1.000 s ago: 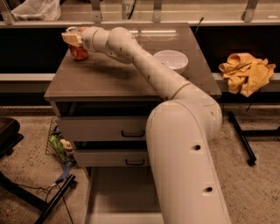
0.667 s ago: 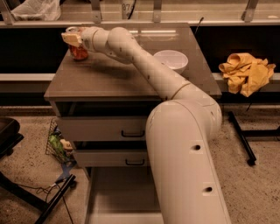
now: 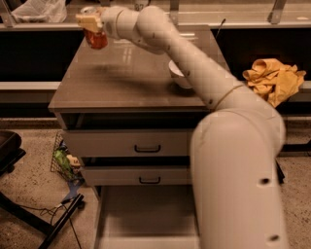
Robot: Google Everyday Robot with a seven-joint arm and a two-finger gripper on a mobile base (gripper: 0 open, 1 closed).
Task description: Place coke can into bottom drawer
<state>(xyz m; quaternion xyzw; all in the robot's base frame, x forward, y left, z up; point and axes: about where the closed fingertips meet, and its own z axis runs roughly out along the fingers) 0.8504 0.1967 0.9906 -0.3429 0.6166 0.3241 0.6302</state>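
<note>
Over cabinet top [image 3: 131, 87], far left: coke can [image 3: 98, 41] inside end effector [image 3: 95, 33].

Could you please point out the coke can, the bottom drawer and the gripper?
coke can [image 3: 98, 41]: camera view, red side.
bottom drawer [image 3: 146, 214]: camera view, bare floor.
gripper [image 3: 92, 26]: camera view, jaws holding can, upper left.

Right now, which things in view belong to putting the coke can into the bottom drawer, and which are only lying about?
For the job: coke can, held in the gripper over the back left corner of the table; bottom drawer, pulled open.
Lying about: white bowl, yellow cloth, plastic bag, green packet on the floor.
</note>
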